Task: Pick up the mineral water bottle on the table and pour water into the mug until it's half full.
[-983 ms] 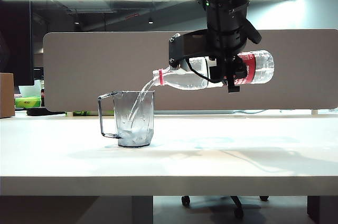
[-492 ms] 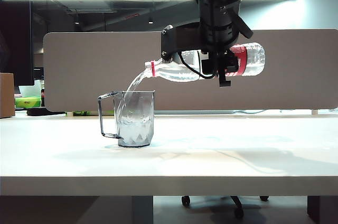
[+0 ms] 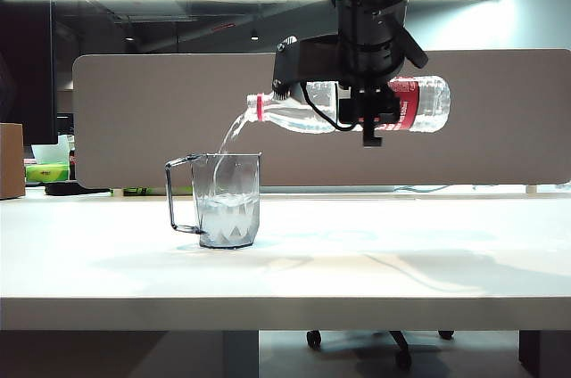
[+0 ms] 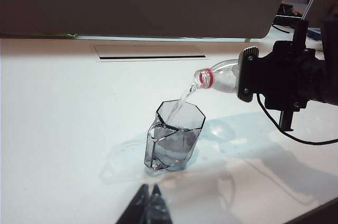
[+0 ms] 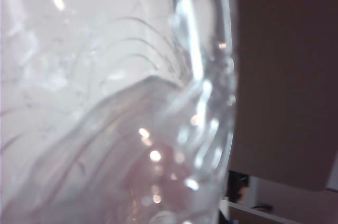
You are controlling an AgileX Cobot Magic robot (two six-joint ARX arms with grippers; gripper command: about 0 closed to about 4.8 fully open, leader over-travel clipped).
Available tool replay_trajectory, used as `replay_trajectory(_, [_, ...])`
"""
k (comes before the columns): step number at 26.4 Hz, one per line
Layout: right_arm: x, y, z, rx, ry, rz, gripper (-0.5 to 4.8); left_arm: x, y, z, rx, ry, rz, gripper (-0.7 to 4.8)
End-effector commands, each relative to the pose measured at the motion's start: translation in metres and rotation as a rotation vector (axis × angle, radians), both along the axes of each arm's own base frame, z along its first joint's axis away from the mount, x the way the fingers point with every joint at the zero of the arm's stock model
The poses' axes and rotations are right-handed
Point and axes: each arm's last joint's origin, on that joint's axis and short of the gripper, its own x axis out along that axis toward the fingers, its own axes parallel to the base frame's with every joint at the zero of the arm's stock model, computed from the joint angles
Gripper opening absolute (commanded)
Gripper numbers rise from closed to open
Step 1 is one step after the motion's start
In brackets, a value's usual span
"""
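Observation:
The mineral water bottle lies nearly level in the air, its red-ringed neck pointing left, and a thin stream of water falls from it into the mug. My right gripper is shut on the bottle at its red-and-white label. The clear mug stands on the white table, partly filled, handle to the left. The left wrist view shows the mug, the bottle neck above it and my left gripper shut with nothing in it, short of the mug. The bottle's wall fills the right wrist view.
A grey partition panel runs along the table's back edge. A cardboard box and green items sit at the far left. A cable slot is cut into the table behind the mug. A chair base shows below.
The right gripper has carried the bottle a little left and up, bringing its mouth over the mug. Water keeps pouring and the level in the mug has risen. The left gripper has stayed still.

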Motion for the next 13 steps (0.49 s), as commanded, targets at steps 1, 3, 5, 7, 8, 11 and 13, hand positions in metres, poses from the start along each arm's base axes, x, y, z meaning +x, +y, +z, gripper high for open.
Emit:
replay_trajectory(1, [-0.002, 0.001, 0.002, 0.250, 0.006, -0.029, 2.10, 0.000, 0.000, 0.002, 0.003, -0.011, 0.000, -0.05])
replay_trajectory(3, [-0.004, 0.002, -0.002, 0.409, 0.047, -0.043, 2.10, 0.000, 0.000, 0.002, 0.003, -0.011, 0.000, -0.05])
replay_trajectory(5, [-0.005, 0.003, -0.005, 0.524, 0.055, -0.056, 2.10, 0.000, 0.000, 0.002, 0.003, -0.011, 0.000, -0.05])
replay_trajectory(7, [-0.003, 0.001, -0.007, 0.666, 0.063, -0.065, 2.10, 0.000, 0.000, 0.002, 0.003, -0.011, 0.000, -0.05])
replay_trajectory(8, [-0.002, 0.000, -0.008, 0.727, 0.060, -0.070, 2.10, 0.000, 0.000, 0.002, 0.003, -0.011, 0.000, -0.05])
replay_trajectory(11, [0.003, -0.006, -0.014, 0.953, 0.034, -0.077, 2.10, 0.000, 0.000, 0.002, 0.003, -0.011, 0.000, -0.05])
replay_trajectory(13, [0.005, -0.011, -0.019, 1.064, 0.011, -0.066, 2.10, 0.000, 0.000, 0.002, 0.003, -0.011, 0.000, -0.05])
